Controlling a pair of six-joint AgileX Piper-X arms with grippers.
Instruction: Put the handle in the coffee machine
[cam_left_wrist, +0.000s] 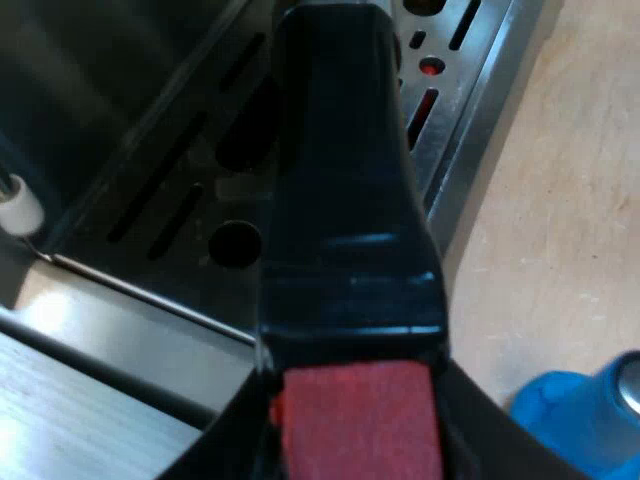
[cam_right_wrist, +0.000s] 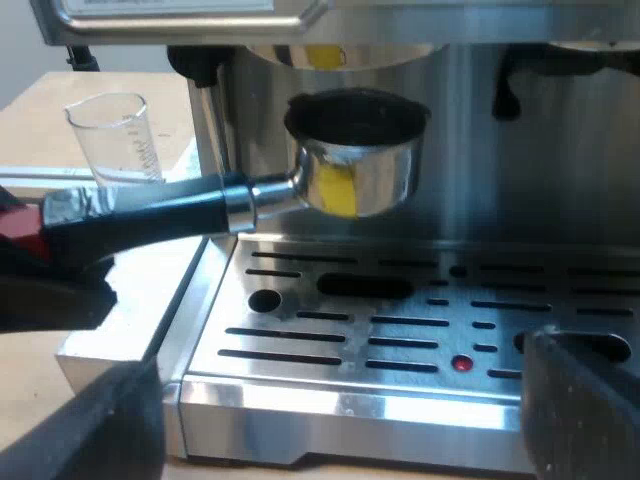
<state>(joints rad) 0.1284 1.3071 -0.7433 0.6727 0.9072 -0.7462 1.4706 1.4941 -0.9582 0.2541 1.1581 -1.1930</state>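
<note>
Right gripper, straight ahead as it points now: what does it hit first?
Probably the drip tray of the espresso machine, near its front edge; the right gripper aims low, under the holder. Depth is unclear.

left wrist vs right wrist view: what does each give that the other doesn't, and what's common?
Left wrist view adds: blue tamper on the table, and a close look at the handle's red end clamped in the left end effector.
Right wrist view adds: the holder's metal basket hanging just under the machine front, a measuring glass beside the machine, and the right end effector open and empty.
Both: the dark handle and the slotted drip tray with its red dot.
</note>
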